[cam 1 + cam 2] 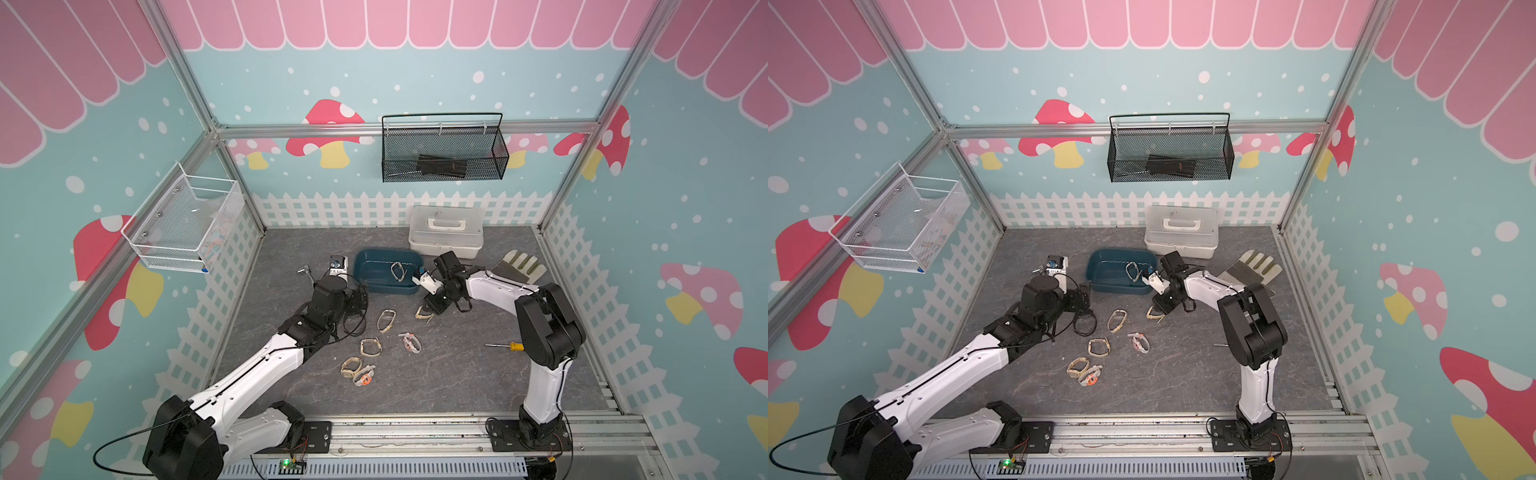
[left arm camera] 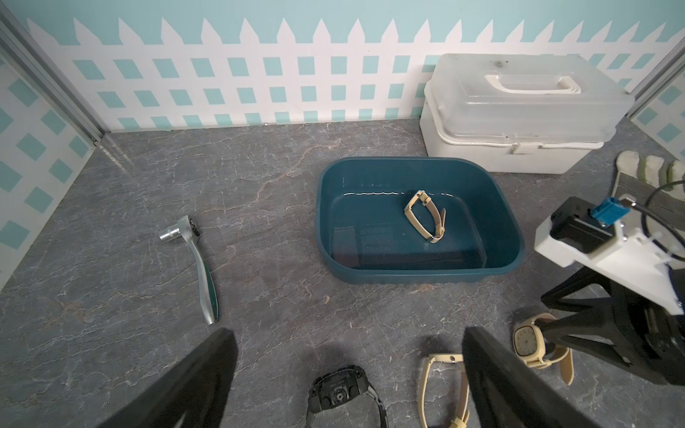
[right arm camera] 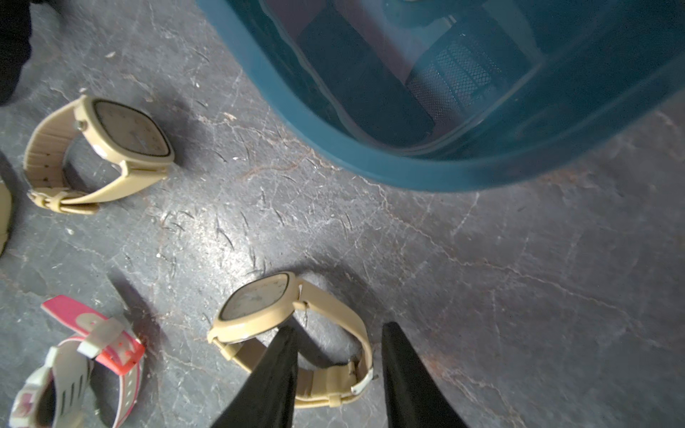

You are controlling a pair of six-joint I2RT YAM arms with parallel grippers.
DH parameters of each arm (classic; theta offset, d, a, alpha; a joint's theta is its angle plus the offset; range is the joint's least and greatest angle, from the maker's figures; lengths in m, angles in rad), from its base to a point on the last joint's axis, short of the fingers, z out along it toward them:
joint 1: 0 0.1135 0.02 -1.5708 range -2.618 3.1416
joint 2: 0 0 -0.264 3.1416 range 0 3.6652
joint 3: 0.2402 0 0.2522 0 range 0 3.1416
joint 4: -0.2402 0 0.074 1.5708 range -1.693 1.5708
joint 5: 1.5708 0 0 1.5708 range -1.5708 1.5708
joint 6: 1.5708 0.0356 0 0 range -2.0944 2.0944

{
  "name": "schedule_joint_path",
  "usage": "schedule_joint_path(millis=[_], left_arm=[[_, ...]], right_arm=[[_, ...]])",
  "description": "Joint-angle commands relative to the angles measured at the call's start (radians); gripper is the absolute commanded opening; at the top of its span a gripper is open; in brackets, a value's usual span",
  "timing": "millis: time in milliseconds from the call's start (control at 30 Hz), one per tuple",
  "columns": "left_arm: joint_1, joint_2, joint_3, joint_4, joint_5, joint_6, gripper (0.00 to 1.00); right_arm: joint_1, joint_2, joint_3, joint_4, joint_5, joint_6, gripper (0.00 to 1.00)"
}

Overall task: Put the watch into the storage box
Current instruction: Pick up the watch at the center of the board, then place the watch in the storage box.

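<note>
In both top views your storage box (image 1: 374,272) (image 1: 1106,272) sits toward the back of the grey tabletop (image 1: 457,382), just in front of the white lidded case (image 1: 446,230), with a slim beige watch (image 1: 398,271) lying inside it. Your right gripper (image 1: 426,309) is down at the table beside the box's near right corner, over a square-faced beige watch (image 1: 424,312) that rests outside the box. Your left gripper (image 1: 359,301) hangs near the box's left end, above a black watch (image 1: 1084,322). More watches are scattered on the table nearer the arm bases, among them a pink-and-white watch (image 1: 411,343). In the left wrist view you can see the left gripper's fingers (image 2: 207,378) spread wide with nothing between them but bare table and the black watch and a beige one lying loose near their base. The box lies beyond, well apart from them, and a ratchet wrench (image 2: 196,266) lies off to one side. In the right wrist view the right gripper's jaws are partly apart. One finger (image 3: 278,370) stands inside the strap loop of the square-faced beige watch and the other outside it, so the buckle side of the band runs between them without being pinched. That watch lies on the table, near the box's rounded corner but not touching it. A second beige watch (image 3: 111,144) and the pink-and-white one lie nearby.
</note>
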Motion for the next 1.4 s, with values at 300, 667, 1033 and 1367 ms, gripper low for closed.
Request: schedule_joint_path(millis=[300,667,1033,1367], left_arm=[[-0.006,0.012,-0.003,0.013,0.006,0.014,0.98],[-0.006,0.017,0.003,0.027,0.01,0.011,0.98],[-0.006,-0.009,-0.006,0.035,0.007,0.004,0.98],[-0.007,-0.032,-0.03,0.036,0.039,-0.025,0.98]], right_arm=[[0.014,0.089,0.07,-0.035,-0.003,0.011,0.43],[0.057,0.024,0.026,-0.033,-0.002,0.081,0.09],[0.094,-0.081,0.029,-0.069,0.012,0.138,0.0],[0.093,-0.196,-0.07,0.012,-0.019,0.157,0.0]])
